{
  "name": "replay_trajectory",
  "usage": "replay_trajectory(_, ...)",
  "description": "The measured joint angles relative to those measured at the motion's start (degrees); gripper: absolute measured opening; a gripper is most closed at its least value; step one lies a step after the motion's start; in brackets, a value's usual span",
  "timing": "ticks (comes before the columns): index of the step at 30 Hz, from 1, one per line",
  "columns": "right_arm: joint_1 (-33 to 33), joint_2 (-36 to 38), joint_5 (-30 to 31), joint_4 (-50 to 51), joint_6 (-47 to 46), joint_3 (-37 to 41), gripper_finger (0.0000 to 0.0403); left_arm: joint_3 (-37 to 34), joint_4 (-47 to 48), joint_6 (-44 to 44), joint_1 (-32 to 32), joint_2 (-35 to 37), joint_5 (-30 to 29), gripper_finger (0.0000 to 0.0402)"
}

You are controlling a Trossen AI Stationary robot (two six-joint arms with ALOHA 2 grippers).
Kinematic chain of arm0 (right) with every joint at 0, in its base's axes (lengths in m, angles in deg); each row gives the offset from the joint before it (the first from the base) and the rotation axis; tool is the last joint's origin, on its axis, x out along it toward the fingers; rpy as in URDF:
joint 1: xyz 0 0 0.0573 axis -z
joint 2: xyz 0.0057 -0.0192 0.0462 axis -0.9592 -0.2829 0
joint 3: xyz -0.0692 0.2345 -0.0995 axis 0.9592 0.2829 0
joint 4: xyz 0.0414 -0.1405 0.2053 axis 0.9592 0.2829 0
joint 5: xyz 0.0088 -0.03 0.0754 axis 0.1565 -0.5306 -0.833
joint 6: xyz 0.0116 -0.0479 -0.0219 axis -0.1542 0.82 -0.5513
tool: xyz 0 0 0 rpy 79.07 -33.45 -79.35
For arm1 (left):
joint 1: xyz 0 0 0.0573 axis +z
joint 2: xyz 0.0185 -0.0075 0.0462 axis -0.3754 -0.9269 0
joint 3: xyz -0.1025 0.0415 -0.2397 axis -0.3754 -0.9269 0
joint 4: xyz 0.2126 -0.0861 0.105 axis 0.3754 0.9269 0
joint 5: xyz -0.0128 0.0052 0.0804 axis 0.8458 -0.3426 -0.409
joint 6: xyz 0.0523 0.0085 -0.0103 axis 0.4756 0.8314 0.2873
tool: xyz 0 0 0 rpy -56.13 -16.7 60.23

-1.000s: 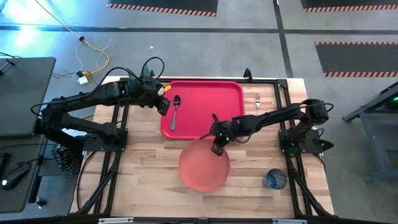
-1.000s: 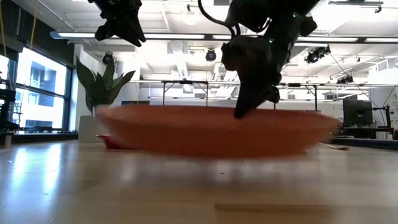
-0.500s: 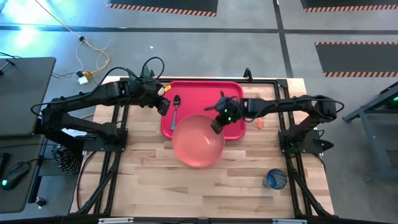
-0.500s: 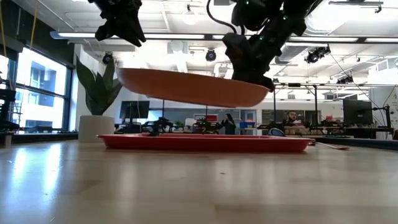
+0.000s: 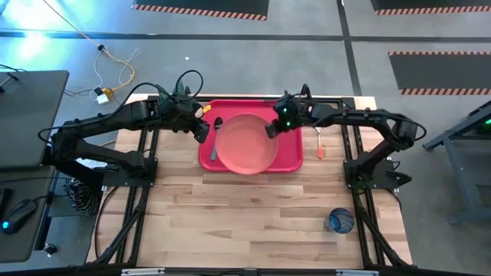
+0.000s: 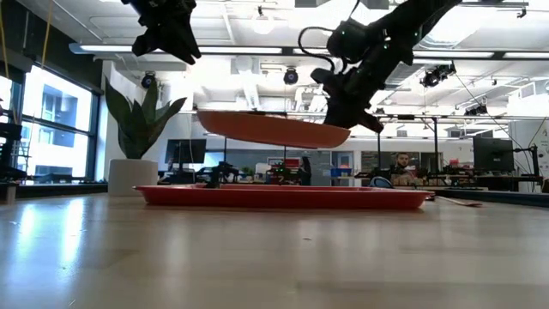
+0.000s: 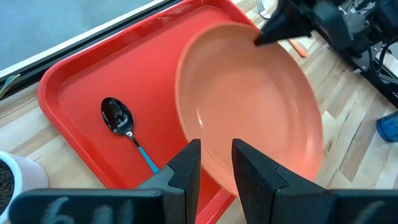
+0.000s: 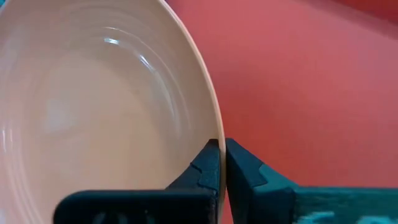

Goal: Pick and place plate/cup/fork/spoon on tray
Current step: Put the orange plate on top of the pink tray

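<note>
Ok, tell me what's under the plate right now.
The plate, pinched by the right gripper, hangs above the tray. The spoon lies beside. Tray floor beneath is partly hidden.

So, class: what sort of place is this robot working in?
Probably an open-plan lab or workshop: striped floor tape around the table, desks with monitors behind, ceiling lights overhead.
</note>
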Motion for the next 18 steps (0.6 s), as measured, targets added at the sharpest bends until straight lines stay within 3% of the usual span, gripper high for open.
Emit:
replay_trajectory(12, 12.82, -0.2, -3.51, -3.83, 1.52, 0.0, 0.0, 0.0, -0.04, -0.04, 0.08, 0.0, -0.02, 0.0083)
replay_trajectory(18, 15.46, -0.2, -4.49, -7.09, 0.49, 0.0, 0.0, 0.0, -0.04, -0.04, 0.08, 0.0, -0.02, 0.0083)
